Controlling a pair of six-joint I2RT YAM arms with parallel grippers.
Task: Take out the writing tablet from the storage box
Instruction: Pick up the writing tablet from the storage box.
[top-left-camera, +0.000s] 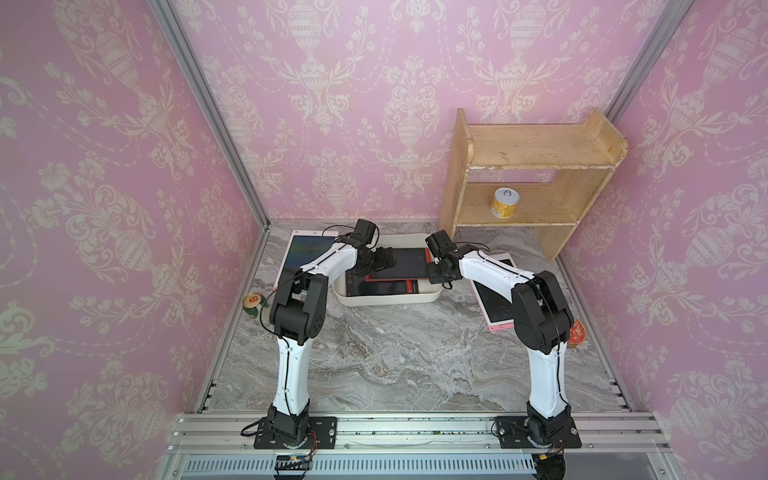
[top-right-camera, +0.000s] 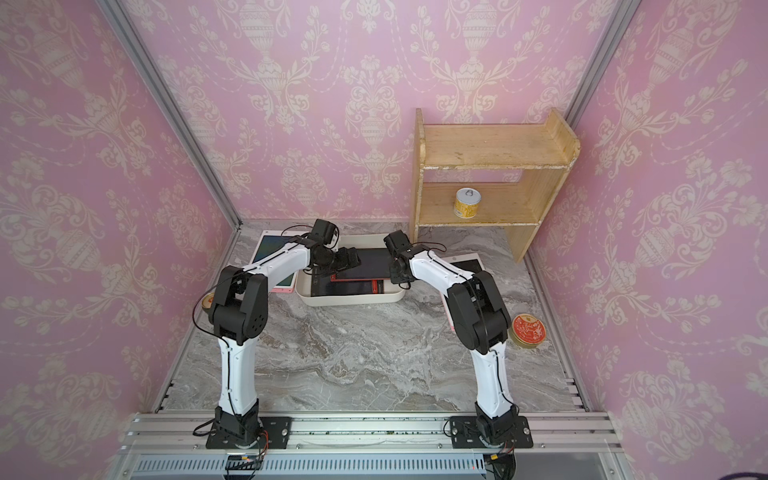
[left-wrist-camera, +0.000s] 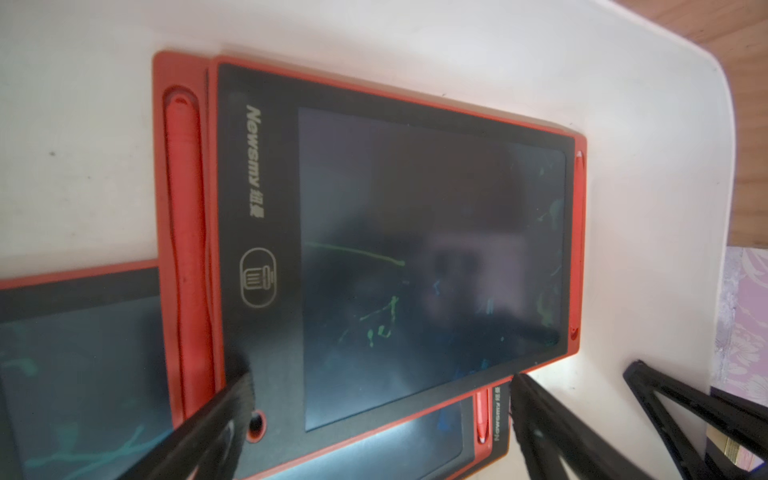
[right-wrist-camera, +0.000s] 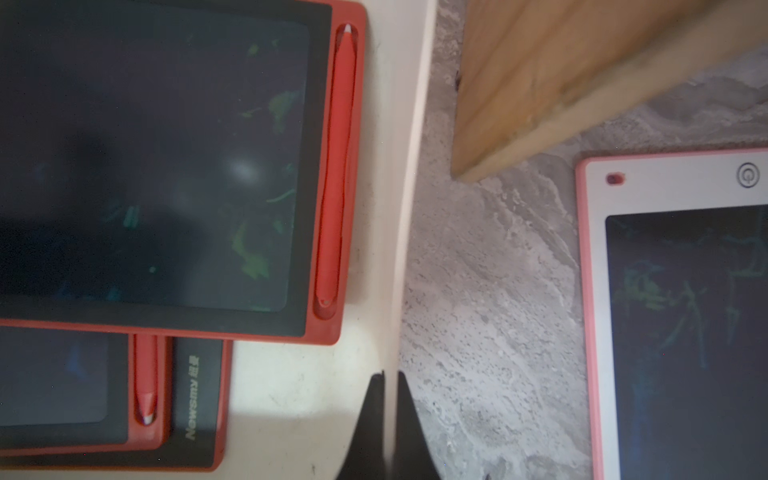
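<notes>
A green can (top-left-camera: 254, 305) lay by the left edge of the marble table (top-left-camera: 395, 353), and a round red tin (top-right-camera: 528, 330) sat near its right edge. Farther back, the storage box (top-left-camera: 386, 299) sat between two pink tablets lying flat on the table. The left forearm crossed the left pink-framed tablet (top-left-camera: 301, 253), and the right arm half hid the right pink-framed tablet (top-left-camera: 496, 309).

Inside the box, the red-framed writing tablet (left-wrist-camera: 415, 249) lay askew on top of the lower red-framed tablets (right-wrist-camera: 62, 374). The left gripper (left-wrist-camera: 380, 376) hovered wide open over one end of it. One finger was above the bezel and the other just past the edge.

The right gripper (right-wrist-camera: 390, 376) was closed at the box's right rim; whether it pinched the rim was unclear. Behind the box stood a wooden shelf (top-left-camera: 536, 158) with a yellow can (top-left-camera: 505, 202) on its lower tier.
</notes>
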